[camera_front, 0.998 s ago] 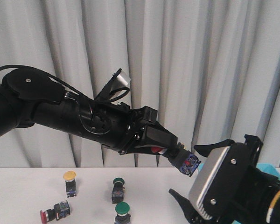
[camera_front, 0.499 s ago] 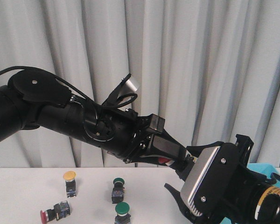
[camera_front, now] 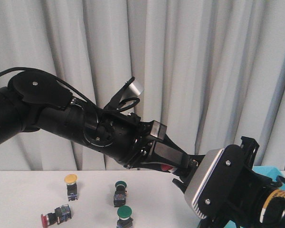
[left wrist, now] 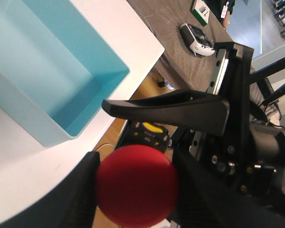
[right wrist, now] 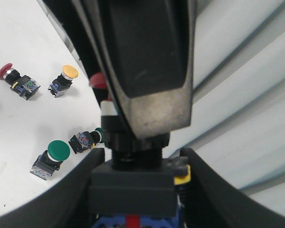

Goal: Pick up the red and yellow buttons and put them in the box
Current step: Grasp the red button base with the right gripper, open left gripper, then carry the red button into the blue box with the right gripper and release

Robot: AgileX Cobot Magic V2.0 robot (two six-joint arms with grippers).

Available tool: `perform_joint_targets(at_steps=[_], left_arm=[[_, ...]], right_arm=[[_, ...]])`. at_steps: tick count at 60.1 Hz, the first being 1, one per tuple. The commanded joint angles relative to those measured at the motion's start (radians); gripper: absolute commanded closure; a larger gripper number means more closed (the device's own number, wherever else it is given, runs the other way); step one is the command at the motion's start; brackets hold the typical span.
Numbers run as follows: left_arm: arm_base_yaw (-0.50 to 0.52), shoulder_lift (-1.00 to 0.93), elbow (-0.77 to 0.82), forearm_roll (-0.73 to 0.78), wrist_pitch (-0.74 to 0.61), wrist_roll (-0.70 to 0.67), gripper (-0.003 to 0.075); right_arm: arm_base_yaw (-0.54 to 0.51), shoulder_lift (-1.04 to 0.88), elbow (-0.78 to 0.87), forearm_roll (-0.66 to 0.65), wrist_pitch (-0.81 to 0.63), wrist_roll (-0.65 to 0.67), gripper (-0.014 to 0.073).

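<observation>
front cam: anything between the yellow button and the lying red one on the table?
Nothing. In the front view the yellow button stands upright and the red button lies on its side nearer the camera; only bare white table shows between them.

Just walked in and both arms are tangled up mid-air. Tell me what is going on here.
The left gripper is shut on a red button, held in the air. The right gripper has its fingers on either side of that button's dark body, so this looks like a hand-over between the arms. The turquoise box sits nearby on the white table. A yellow button, another red one and two green buttons remain on the table.
</observation>
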Motion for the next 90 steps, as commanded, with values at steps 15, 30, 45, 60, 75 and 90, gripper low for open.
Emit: perform_joint_targets(at_steps=[15,30,45,60,75,90], left_arm=[[-0.006,-0.053,-0.031,-0.068,-0.101,0.045,0.0596],[-0.006,-0.053,-0.031,-0.068,-0.161,0.064,0.0341],[-0.006,-0.053,-0.031,-0.068,-0.195,0.068,0.0147],[0.017,-0.057,-0.033,-0.057,-0.297,0.193,0.014],[0.075,-0.068,-0.033,0.207,-0.34,0.217,0.016],[0.087,-0.068,-0.03,0.782,-0.242,0.043,0.0232]], right_arm=[[-0.005,-0.017,-0.034,-0.001,-0.063,-0.006,0.0601],[-0.005,-0.017,-0.034,-0.002,-0.043,-0.006,0.0598],[-0.005,-0.017,-0.034,-0.002,-0.029,-0.006,0.0598],[-0.005,-0.017,-0.034,0.006,-0.006,-0.005,0.0598],[-0.074,-0.028,-0.034,0.159,-0.105,0.061,0.0598],[-0.375,-0.02,-0.034,0.477,-0.141,0.084,0.0598]])
